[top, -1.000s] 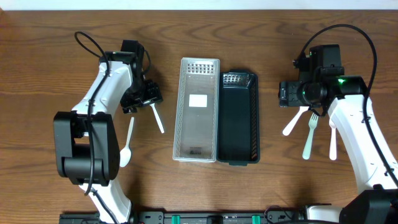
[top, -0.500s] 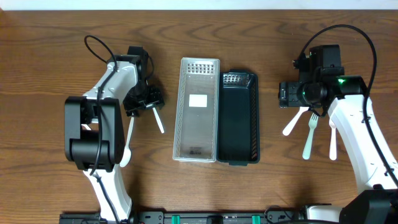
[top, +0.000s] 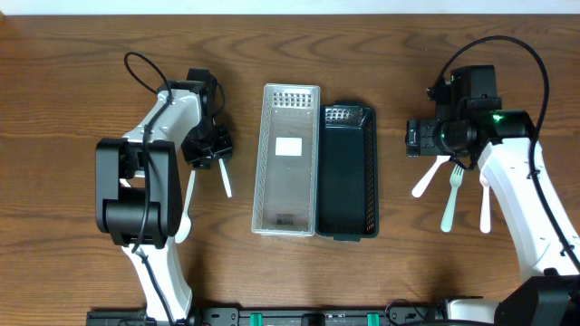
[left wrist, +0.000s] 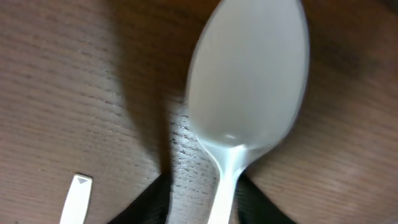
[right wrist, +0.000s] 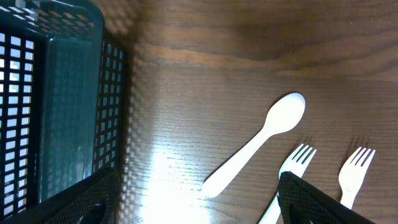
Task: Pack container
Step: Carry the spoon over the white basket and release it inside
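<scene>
A clear basket point(top: 262, 163) and a black basket point(top: 372, 172) stand side by side mid-table. Left of them lie two white spoons. My left gripper point(top: 212, 150) is low over the handle of the spoon nearer the baskets. In the left wrist view the spoon point(left wrist: 249, 81) fills the picture and its handle runs between my left gripper's point(left wrist: 205, 200) narrowed jaws, against one finger, with a gap to the other. My right gripper point(top: 414, 138) hangs open above bare wood, holding nothing.
Under and beside the right arm lie a white spoon point(right wrist: 258, 146), a fork point(right wrist: 292, 168) and a second fork point(right wrist: 356, 174). The black basket's mesh wall point(right wrist: 112, 93) is just left of the right gripper point(right wrist: 199, 208). The other left-hand spoon's end point(left wrist: 76, 198) lies beside my left fingers.
The left arm came down over the spoon, and its jaws have come much closer together around the handle. That spoon's lower end shifted slightly left. The right arm has not moved.
</scene>
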You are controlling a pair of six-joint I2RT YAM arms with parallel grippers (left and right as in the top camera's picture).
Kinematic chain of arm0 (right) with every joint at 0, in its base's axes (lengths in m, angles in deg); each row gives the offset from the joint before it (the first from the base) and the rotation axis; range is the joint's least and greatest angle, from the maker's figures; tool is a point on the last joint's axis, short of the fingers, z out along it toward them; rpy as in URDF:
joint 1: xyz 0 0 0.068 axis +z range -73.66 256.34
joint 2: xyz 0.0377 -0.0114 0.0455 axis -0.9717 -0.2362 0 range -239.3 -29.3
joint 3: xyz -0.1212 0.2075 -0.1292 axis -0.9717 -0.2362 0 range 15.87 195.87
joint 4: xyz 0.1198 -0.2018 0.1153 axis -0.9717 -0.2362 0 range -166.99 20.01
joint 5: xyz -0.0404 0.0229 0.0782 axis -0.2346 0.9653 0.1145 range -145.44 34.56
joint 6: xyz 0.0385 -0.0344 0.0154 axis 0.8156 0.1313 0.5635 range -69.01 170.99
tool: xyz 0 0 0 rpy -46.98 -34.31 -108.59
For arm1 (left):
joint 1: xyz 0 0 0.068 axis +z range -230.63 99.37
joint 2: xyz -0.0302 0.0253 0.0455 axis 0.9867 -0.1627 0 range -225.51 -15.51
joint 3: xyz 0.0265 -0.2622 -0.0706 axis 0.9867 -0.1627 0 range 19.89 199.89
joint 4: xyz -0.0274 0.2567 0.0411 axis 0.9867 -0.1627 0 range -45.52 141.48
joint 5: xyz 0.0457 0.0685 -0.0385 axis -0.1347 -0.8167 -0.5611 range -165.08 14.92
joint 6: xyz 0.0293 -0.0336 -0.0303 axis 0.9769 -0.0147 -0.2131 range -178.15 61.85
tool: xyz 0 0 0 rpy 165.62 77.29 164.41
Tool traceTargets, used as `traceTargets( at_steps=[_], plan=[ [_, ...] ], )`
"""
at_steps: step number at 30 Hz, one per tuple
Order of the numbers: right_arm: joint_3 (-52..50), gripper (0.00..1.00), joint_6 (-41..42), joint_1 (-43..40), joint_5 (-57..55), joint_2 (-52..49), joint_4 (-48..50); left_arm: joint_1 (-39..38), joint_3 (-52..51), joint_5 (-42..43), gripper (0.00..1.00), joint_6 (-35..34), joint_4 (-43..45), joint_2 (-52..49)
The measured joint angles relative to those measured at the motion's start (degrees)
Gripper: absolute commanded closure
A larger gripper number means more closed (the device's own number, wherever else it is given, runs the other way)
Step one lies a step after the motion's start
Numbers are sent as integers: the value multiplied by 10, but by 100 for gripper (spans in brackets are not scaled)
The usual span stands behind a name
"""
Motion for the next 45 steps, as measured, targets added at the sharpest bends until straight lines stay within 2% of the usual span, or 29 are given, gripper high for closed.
traceTargets(
  at_steps=[2,4,20,25,28,32,36,40,45],
  plan=[
    [0,14,0,0,0,0,0,0,0,0,90,2,1,0],
    [0,14,0,0,0,0,0,0,0,0,94,2,3,0],
    [0,14,0,0,1,0,0,0,2,-1,94,3,0,0],
    [0,14,0,0,1,0,-2,-3,32,-8,94,3,-59,-5],
    [0,14,0,0,1,0,-2,-14,92,-14,94,9,-123,-3],
    [0,14,0,0,1,0,0,-49,181,-22,94,19,-171,21],
    [0,14,0,0,1,0,0,-114,230,-35,94,33,-178,89],
    [0,14,0,0,1,0,1,-186,242,-38,94,42,-181,130],
    [0,13,0,0,1,0,1,-248,214,-39,94,46,-169,112]
  ],
)
